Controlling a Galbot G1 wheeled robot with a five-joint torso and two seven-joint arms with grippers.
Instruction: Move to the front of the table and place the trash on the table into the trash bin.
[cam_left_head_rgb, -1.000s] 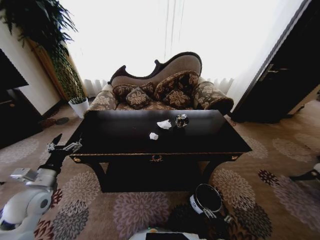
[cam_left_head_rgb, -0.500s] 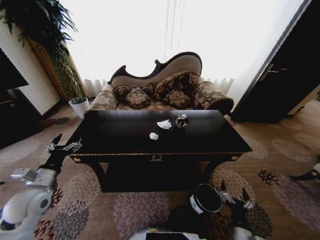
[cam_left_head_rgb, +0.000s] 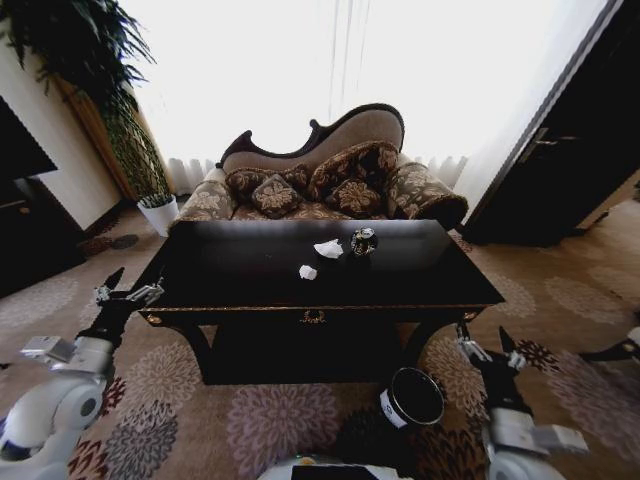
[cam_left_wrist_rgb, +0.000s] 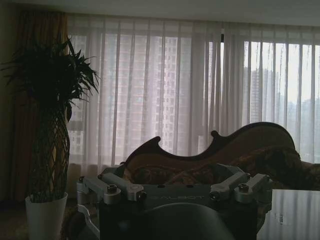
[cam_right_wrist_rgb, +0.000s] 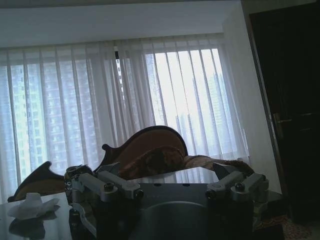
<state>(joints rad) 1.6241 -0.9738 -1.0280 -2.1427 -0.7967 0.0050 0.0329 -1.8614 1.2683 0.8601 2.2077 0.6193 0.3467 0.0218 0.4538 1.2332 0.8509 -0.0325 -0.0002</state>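
Note:
The black glossy table (cam_left_head_rgb: 230, 275) stands in front of me. On its top lies the trash: a crumpled white paper wad (cam_left_head_rgb: 328, 248), a smaller wad (cam_left_head_rgb: 307, 272) and a dark shiny rounded object (cam_left_head_rgb: 363, 241). The trash bin (cam_left_head_rgb: 412, 398), dark and round with a pale rim, sits on the carpet below the table's front right. My right gripper (cam_left_head_rgb: 490, 350) is open in the air to the right of the bin, below the table's right corner. The left gripper (cam_left_head_rgb: 128, 295) is open beside the table's left front corner. In the right wrist view, the paper wad (cam_right_wrist_rgb: 32, 206) and the dark object (cam_right_wrist_rgb: 75, 174) lie beyond the open right gripper (cam_right_wrist_rgb: 169, 185).
A patterned sofa (cam_left_head_rgb: 330, 180) stands behind the table against bright curtains. A tall plant in a white pot (cam_left_head_rgb: 158, 212) is at the back left, and the pot (cam_left_wrist_rgb: 45, 217) also appears past the left gripper (cam_left_wrist_rgb: 175, 185). Dark doors stand at the right. Floral carpet surrounds the table.
The right arm has come up from low beside the trash bin and moved right, and its gripper now stands higher, right of the bin. The left arm and the trash have not moved.

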